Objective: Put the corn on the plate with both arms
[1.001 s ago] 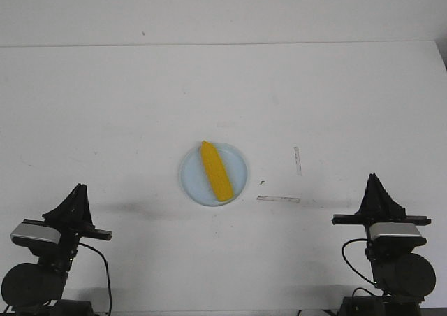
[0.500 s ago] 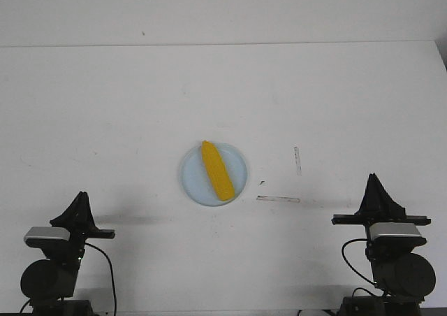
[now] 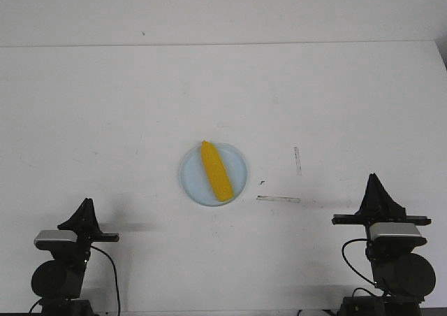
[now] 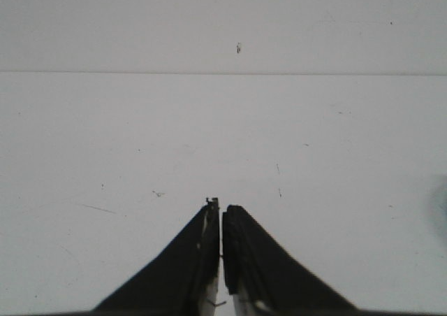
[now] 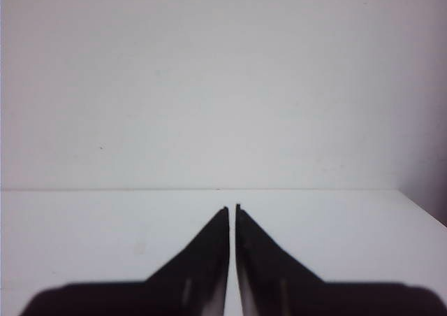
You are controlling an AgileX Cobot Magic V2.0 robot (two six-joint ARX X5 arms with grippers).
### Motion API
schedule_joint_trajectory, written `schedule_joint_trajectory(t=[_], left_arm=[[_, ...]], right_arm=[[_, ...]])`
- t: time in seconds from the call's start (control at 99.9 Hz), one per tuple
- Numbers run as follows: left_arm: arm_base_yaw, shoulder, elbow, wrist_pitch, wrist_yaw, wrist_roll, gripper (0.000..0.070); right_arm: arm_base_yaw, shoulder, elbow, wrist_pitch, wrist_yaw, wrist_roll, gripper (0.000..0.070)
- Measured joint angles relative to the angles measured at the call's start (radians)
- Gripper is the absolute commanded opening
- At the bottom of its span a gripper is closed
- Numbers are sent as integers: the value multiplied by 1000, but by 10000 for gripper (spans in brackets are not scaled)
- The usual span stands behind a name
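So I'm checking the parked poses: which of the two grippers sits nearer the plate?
The left gripper; its tip sits lower and closer to the plate, while the right gripper sits higher, farther away.

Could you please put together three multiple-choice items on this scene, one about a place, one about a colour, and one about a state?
1. Where does the corn lie?
A. On the bare table beside the plate
B. On the plate, tip pointing away from the robot
C. In the right end effector

2. What colour is the plate?
A. Pale light blue
B. Dark red
C. Black

3. How do the left end effector and the right end effector stand?
A. Both wide open
B. Left shut on the corn
C. Both shut and holding nothing

Answers:
1. B, the front view shows the cob lying across the plate near the table's middle.
2. A, its rim reads pale blue against the white table.
3. C, each wrist view shows the fingers together with nothing between them.
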Motion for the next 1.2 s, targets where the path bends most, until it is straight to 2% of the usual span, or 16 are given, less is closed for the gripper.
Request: schedule_joint_trajectory(t=[1.091,1.201], left_arm=[[0,0,0,2,0,0,2],[0,0,0,2,0,0,1]], right_arm=[[0,-23,-6,-6,-1,0,15],[0,-60,-47,37,-8,0,15]])
